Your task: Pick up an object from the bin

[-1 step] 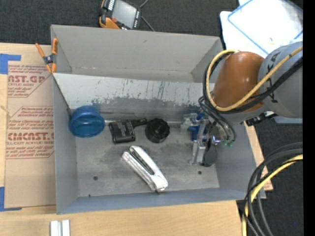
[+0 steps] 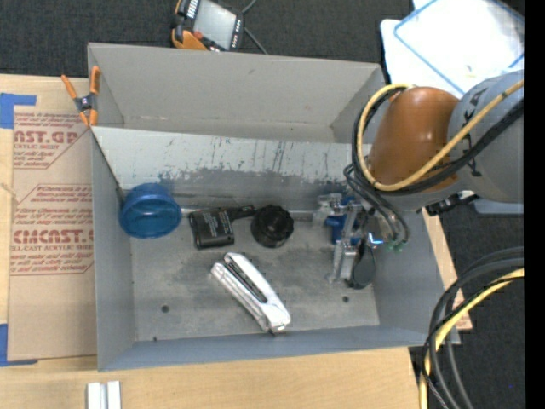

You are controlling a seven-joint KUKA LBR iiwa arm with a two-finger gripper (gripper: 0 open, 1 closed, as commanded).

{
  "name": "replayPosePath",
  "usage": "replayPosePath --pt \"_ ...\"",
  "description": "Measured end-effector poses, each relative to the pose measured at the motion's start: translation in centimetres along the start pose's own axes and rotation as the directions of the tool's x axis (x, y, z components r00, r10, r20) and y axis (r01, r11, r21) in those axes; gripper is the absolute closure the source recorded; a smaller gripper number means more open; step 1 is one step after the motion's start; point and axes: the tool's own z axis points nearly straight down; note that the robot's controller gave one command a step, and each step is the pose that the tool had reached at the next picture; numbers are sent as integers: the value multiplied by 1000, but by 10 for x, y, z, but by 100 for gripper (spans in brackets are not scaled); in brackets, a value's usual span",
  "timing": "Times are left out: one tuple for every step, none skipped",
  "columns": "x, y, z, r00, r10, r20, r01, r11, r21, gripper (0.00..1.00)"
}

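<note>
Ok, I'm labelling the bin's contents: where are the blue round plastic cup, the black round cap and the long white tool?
blue round plastic cup (image 2: 149, 212): camera view, middle of its round face.
black round cap (image 2: 272, 226): camera view, its top centre.
long white tool (image 2: 255, 295): camera view, mid-body.

Soft, even light from above.
The bin (image 2: 230, 92) has a bright far wall and a duller floor; shadows are faint, and a mild sheen sits on the arm's orange cover (image 2: 417, 135).

We count four loose things: one blue round cup (image 2: 150, 211), one black boxy device (image 2: 210, 227), one black round cap (image 2: 272, 225), and one long white-and-black stapler-like tool (image 2: 251, 291).
</note>
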Motion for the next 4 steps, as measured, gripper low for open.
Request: replayPosePath --pt "43 110 45 989 150 -6 -150 989 -1 0" --pt "9 103 -3 898 440 10 -440 898 -2 0" --pt "58 110 51 956 294 -16 -294 956 2 0" --pt "59 124 86 798 603 7 -603 798 -3 0"
